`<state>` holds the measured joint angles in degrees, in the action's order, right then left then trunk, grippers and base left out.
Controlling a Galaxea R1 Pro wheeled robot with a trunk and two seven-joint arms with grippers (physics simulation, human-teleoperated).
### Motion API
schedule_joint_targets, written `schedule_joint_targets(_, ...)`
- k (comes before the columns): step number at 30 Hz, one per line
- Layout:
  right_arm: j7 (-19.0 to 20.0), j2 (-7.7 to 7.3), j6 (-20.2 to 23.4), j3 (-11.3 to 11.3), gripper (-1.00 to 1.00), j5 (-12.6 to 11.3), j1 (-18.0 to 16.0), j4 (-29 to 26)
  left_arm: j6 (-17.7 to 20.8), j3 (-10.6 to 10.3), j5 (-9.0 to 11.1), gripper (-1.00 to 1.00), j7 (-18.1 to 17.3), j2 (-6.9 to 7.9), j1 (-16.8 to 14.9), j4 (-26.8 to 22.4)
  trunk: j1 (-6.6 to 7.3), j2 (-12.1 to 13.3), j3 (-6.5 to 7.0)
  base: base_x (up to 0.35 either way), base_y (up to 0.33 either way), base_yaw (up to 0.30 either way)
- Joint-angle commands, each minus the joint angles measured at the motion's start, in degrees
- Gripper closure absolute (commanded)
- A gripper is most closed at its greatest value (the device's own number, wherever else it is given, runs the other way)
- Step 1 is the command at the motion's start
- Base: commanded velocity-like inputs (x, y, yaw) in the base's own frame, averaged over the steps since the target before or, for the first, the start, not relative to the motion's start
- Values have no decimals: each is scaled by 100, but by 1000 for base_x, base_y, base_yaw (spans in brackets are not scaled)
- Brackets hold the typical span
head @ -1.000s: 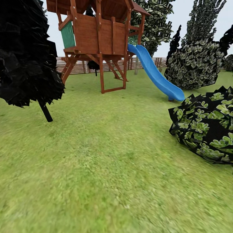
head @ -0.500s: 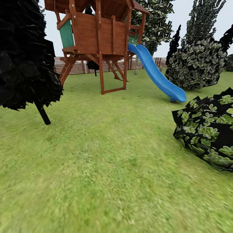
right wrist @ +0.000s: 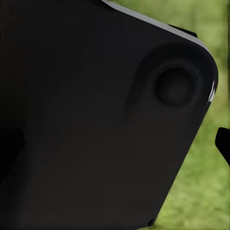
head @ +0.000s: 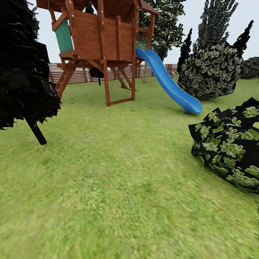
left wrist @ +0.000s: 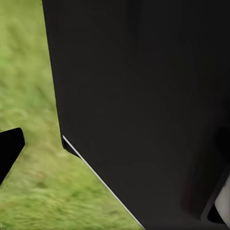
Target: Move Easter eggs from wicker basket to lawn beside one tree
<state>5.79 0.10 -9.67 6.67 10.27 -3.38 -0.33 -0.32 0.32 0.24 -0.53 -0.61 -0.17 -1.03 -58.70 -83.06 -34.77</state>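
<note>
Though the robot is under way: lawn (head: 118, 172) spreads ahead.
Playhouse (head: 99, 32): wooden, far side, blue slide (head: 169, 84) beside it.
Black tree (head: 21, 61): near left.
Bushes: one (head: 230, 144) near right, another (head: 208, 72) beyond.
Fence (head: 77, 73): behind.
Jaws: dark robot body (left wrist: 143, 105) blocks both wrist views; grip state cannot be told.
Eggs, basket: unseen.

The lawn (head: 118, 172) lies open ahead. A black tree (head: 21, 64) stands at left, a leafy bush (head: 230, 147) at right, a wooden playhouse (head: 100, 39) with blue slide (head: 169, 84) beyond.
</note>
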Motion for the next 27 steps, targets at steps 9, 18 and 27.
schedule_joint_targets(9, 1, -4, -14, 43, -100, -17, -5, 6, -3, 3, 3, -100, -6, 0, -1, -2, -3, -2, -5, 317, 103, -274)
schedule_joint_targets(18, -2, -33, 9, 75, -100, 23, -5, 12, -3, 3, 3, -100, -4, 0, -1, -2, -3, -2, -5, 317, 102, -34)
schedule_joint_targets(27, -4, -31, 7, 64, -100, 11, -5, -5, -3, 3, 3, -100, -1, 0, -1, -2, -3, -2, -5, 317, 103, 0)
